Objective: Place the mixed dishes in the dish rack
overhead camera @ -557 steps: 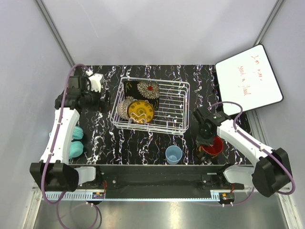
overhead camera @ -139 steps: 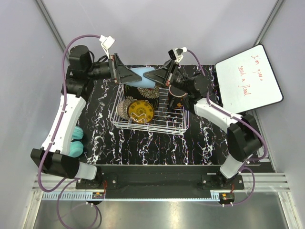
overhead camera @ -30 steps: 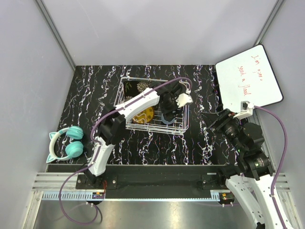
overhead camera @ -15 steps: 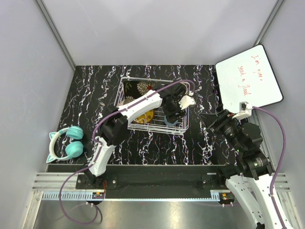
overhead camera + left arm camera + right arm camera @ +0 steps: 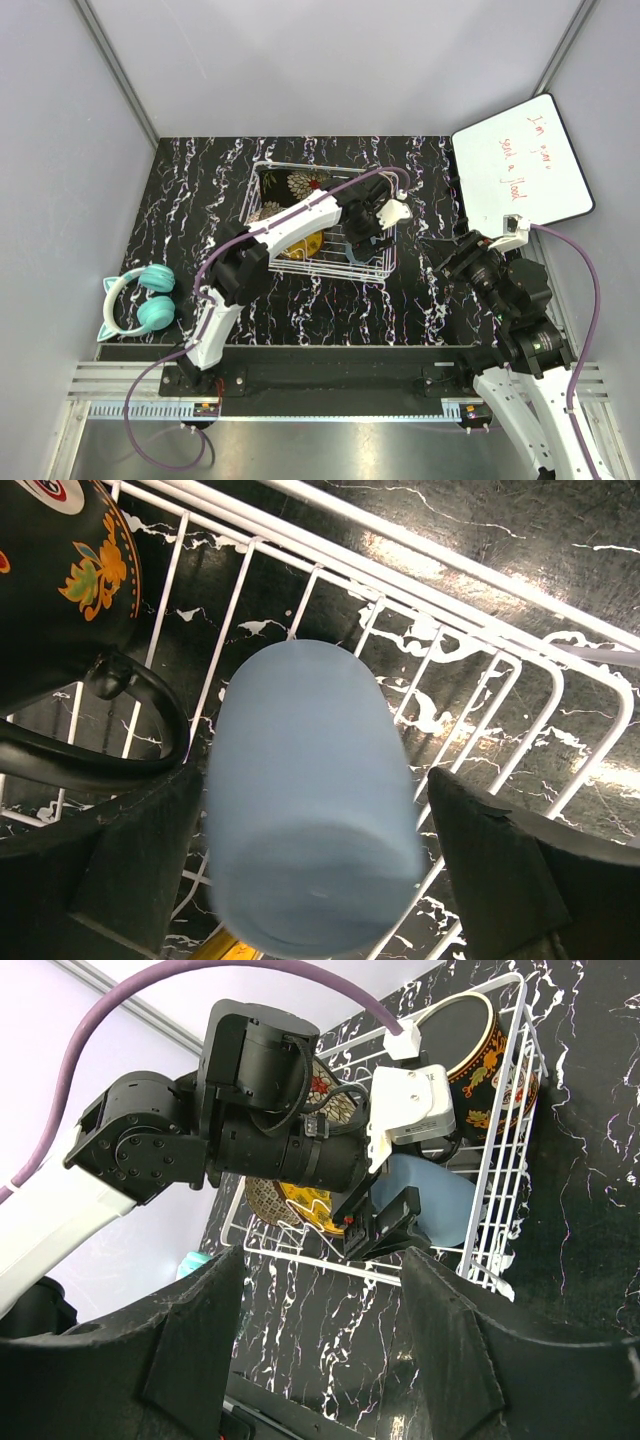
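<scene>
Left hand (image 5: 315, 820): fingers (image 5: 130, 870) spread apart on either side of the light blue cup (image 5: 435, 1205), not clamped; a gap shows on the right side. The cup sits inside the wire dish rack (image 5: 300, 165), at its right end, just beside the dark mug with orange decoration (image 5: 60, 590). The cup's lower end is blurred in the left wrist view. A yellow plate (image 5: 300, 1205) and a dark floral plate (image 5: 300, 183) stand in the rack's left half. Right hand (image 5: 325, 1260): fingers apart, empty, above the counter (image 5: 200, 200) to the right of the rack.
</scene>
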Controlling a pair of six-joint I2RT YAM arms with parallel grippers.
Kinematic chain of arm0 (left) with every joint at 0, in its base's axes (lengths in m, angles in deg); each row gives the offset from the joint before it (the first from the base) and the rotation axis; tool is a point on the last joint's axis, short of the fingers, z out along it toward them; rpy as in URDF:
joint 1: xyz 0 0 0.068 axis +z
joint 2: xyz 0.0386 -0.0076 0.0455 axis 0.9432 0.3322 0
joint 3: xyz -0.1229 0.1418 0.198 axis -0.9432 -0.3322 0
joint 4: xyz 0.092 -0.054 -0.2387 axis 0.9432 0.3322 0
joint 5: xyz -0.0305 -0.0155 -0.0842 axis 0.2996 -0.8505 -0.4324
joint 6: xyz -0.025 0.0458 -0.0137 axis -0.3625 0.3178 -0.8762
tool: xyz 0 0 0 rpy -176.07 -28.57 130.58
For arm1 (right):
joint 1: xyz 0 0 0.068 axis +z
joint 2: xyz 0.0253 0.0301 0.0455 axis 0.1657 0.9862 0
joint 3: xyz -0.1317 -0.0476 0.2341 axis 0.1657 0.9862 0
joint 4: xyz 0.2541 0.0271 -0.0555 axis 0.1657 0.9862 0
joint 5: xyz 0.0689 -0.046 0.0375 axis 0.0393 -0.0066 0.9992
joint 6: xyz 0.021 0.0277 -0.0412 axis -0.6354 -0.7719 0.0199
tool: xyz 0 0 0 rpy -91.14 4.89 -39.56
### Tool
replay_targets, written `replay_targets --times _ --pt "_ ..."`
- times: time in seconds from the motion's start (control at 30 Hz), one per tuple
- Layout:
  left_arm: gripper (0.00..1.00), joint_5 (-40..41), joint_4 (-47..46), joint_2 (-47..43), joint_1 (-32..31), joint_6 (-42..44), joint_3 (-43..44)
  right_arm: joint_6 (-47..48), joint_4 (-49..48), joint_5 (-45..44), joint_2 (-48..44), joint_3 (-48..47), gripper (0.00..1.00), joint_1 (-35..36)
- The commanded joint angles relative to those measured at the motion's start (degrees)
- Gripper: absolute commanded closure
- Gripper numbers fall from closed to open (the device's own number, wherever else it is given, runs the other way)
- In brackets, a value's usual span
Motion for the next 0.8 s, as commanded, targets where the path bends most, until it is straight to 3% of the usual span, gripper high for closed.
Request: replay_targets --times 0.0,0.57,0.77 --pt "0.01 1.47 -1.71 -1.28 -0.40 -0.52 -0.57 -0.23 -1.19 0.67 -0.55 -0.11 0.28 -0.23" --pt "0.01 5.16 0.05 -8.39 -0.40 0.79 0.47 0.47 -1.28 1.81 -0.37 -0.46 0.26 -0.23" --pt "0.01 7.18 1.72 -12.69 -0.22 0.62 0.66 2.84 0.12 2.08 3.40 -1.78 0.10 -0.15"
